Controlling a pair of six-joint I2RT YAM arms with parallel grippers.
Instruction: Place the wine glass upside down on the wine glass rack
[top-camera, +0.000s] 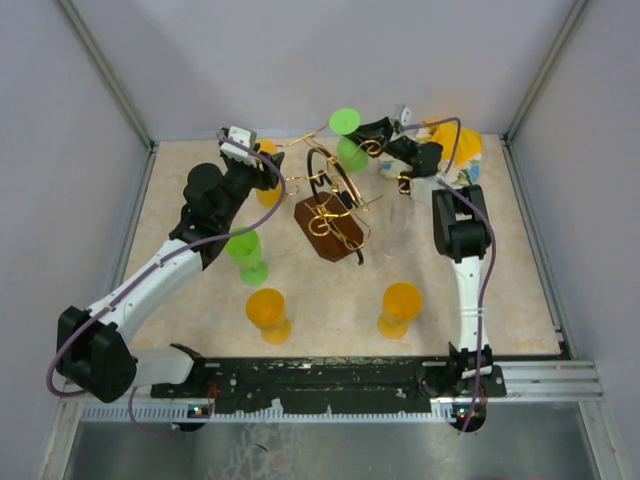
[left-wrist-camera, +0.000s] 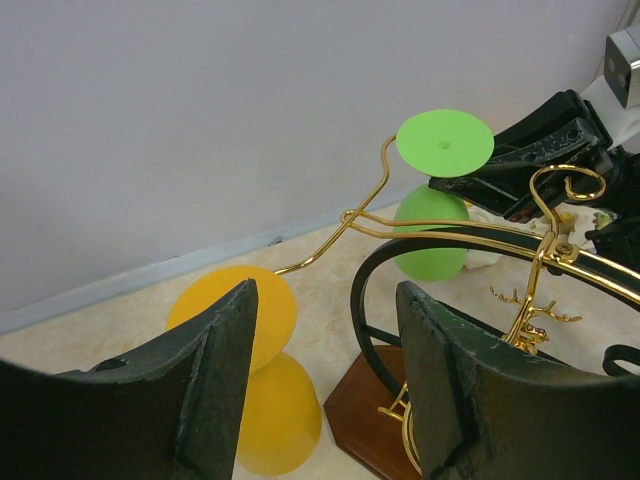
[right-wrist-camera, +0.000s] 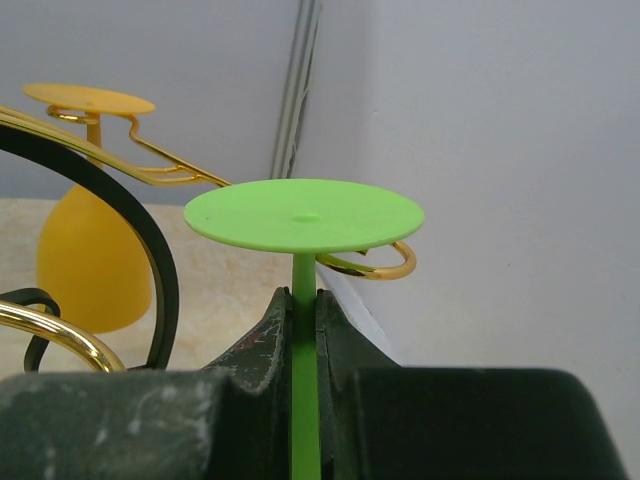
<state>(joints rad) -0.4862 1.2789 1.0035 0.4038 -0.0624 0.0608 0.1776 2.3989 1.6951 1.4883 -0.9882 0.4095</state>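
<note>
At far side of wine glass rack, back wall close, little room. Right gripper clamped on thin stem of inverted green wine glass, flat foot up beside gold wire curl; pinch clear only from wrist view. Left gripper spread wide, empty, by hung orange glass.

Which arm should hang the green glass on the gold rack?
Right. The right pincer is shut on the stem of the green glass, upside down, its foot beside a curled arm of the gold rack. The left pincer is open and empty.
</note>
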